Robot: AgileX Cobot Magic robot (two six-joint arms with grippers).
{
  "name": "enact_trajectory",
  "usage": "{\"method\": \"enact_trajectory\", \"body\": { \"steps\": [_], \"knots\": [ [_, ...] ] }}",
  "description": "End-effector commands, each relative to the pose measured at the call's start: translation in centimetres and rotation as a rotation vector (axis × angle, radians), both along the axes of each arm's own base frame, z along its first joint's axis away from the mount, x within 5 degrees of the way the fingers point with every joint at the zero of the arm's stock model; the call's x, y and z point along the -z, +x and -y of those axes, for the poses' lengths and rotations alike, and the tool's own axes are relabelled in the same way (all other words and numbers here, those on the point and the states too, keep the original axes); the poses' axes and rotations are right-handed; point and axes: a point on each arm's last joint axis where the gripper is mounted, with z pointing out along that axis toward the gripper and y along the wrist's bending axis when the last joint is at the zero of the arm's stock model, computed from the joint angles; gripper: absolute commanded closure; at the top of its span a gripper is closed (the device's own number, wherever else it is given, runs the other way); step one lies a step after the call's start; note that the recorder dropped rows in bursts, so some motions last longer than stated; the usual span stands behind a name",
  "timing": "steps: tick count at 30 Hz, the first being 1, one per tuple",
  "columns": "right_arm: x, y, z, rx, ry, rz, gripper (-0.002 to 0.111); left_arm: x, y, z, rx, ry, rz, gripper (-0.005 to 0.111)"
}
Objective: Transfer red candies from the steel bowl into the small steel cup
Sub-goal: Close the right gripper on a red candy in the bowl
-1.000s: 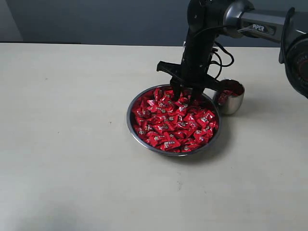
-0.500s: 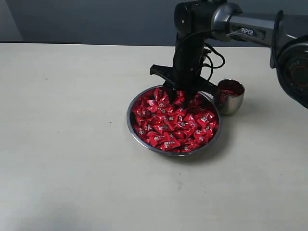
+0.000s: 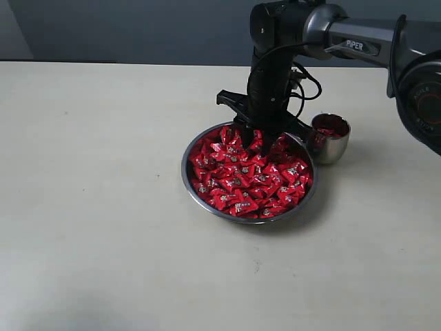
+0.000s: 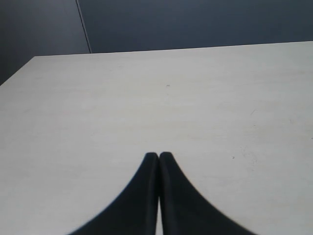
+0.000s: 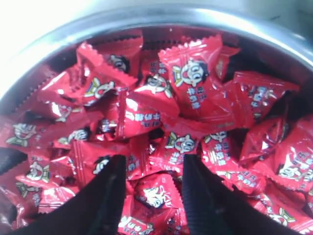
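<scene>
Right gripper (image 3: 256, 141): released; jaws held apart, tips lowered onto the heap at the bowl's 12 o'clock edge. In the right wrist view (image 5: 154, 159) wrapped candies are seen in the gap between the two dark fingers (image 5: 110, 191); none is seen clamped.
Left gripper (image 4: 159, 155): clenched, fingers pressed together above bare table.
Red candies (image 3: 241, 179): heaped across the steel bowl, filling it close to the rim.
Steel bowl (image 3: 183, 165): set on the table (image 3: 103, 207), right of centre in the exterior view.
Small steel cup (image 3: 332, 148): upright, just beside the bowl at its 2 o'clock; red contents are seen inside.
</scene>
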Motion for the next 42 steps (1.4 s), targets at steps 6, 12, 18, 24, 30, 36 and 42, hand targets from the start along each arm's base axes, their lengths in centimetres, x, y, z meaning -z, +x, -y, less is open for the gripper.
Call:
{"method": "enact_trajectory", "body": {
  "steps": [6, 12, 18, 24, 30, 36, 42],
  "knots": [
    [-0.30, 0.36, 0.39, 0.002, -0.020, 0.023, 0.070, -0.03, 0.00, 0.03, 0.006, 0.003, 0.010, 0.106],
    [-0.30, 0.67, 0.84, -0.018, -0.069, 0.057, 0.070, -0.03, 0.00, 0.03, 0.006, 0.003, 0.010, 0.106],
    [-0.30, 0.67, 0.84, -0.018, -0.069, 0.057, 0.070, -0.03, 0.00, 0.03, 0.006, 0.003, 0.010, 0.106],
    [-0.30, 0.67, 0.84, -0.018, -0.069, 0.057, 0.070, -0.03, 0.00, 0.03, 0.006, 0.003, 0.010, 0.106],
    [-0.31, 0.98, 0.62, -0.018, -0.046, 0.091, 0.070, -0.03, 0.00, 0.03, 0.006, 0.003, 0.010, 0.106],
    [-0.32, 1.01, 0.52, -0.015, -0.035, 0.094, 0.070, -0.03, 0.00, 0.03, 0.006, 0.003, 0.010, 0.106],
    [-0.32, 0.98, 0.54, -0.015, -0.036, 0.092, 0.070, -0.03, 0.00, 0.03, 0.006, 0.003, 0.010, 0.106]
  ]
}}
